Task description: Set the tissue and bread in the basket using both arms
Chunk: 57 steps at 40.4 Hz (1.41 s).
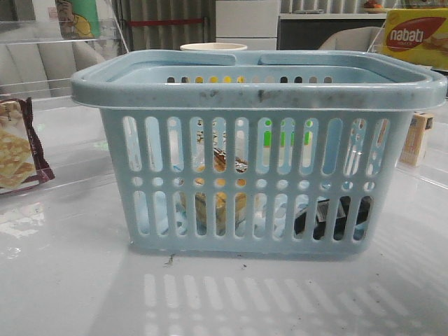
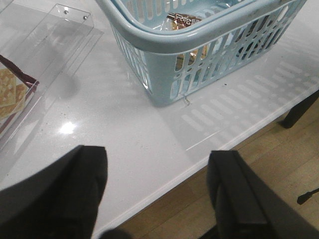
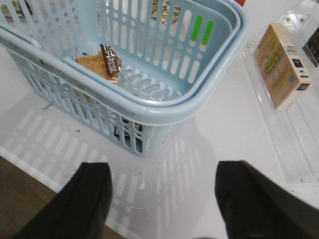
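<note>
One basket [image 1: 259, 91] stood upright, long axis across the front view, holding one bread [image 3: 97, 64] and one tissue [image 1: 336, 218]. Left gripper [image 2: 159, 194] and right gripper [image 3: 162, 199] gaped empty.

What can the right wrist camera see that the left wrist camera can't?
Only the right wrist view shows the tan box in a clear tray beside the basket, and green stripes beyond the basket's far wall. Only the left wrist view shows the cracker packet. Both show the pale blue basket with the bread inside, and an open, empty pair of black fingers.
</note>
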{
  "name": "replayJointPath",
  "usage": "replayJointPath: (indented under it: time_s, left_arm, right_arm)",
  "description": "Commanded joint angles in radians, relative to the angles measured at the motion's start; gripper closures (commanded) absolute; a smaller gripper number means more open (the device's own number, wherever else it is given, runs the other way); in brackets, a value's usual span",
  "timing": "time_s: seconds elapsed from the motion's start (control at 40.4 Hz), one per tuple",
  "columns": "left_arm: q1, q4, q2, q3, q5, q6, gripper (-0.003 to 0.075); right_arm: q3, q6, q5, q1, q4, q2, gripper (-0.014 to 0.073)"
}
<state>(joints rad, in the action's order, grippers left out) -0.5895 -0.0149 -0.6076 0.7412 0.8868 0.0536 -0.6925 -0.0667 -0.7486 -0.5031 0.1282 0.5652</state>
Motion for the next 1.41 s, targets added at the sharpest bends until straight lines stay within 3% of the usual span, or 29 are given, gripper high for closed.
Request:
replayJointPath:
  time_s: [0.0,0.173,0.297,0.371,1.015,1.139,1.387]
  left_arm:
    - [-0.007,-0.002,-0.001,0.026,-0.099,-0.009,0.0327]
    - [-0.007,-0.002,-0.001,0.026,-0.129,-0.009,0.048]
    - [-0.007,-0.002,-0.001,0.026,-0.129,-0.008,0.0576]
    - [-0.007,-0.002,-0.001,0.026,-0.129,-0.008,0.0631]
    - [-0.002,-0.004,0.01,0.026,-0.125,-0.008,0.0629]
    - [0.058,-0.004,0.059,0.009,-0.147,-0.008,0.0629]
    - [0.286,0.003,0.266,-0.223,-0.451,-0.008,0.0629]
  right_arm:
    - [-0.025,0.005,0.044,-0.002,0.031,0.001,0.012]
    - [-0.025,0.005,0.028,-0.002,0.03,0.001,0.041]
    - [-0.025,0.005,0.027,-0.002,0.029,0.001,0.0547]
    - [-0.025,0.005,0.027,-0.002,0.029,0.001,0.0537]
    - [-0.025,0.005,0.022,-0.002,0.029,0.001,0.0538]
    - [-0.025,0.005,0.021,-0.002,0.029,0.001,0.0538]
    - [-0.025,0.005,0.021,-0.002,0.029,0.001,0.0538]
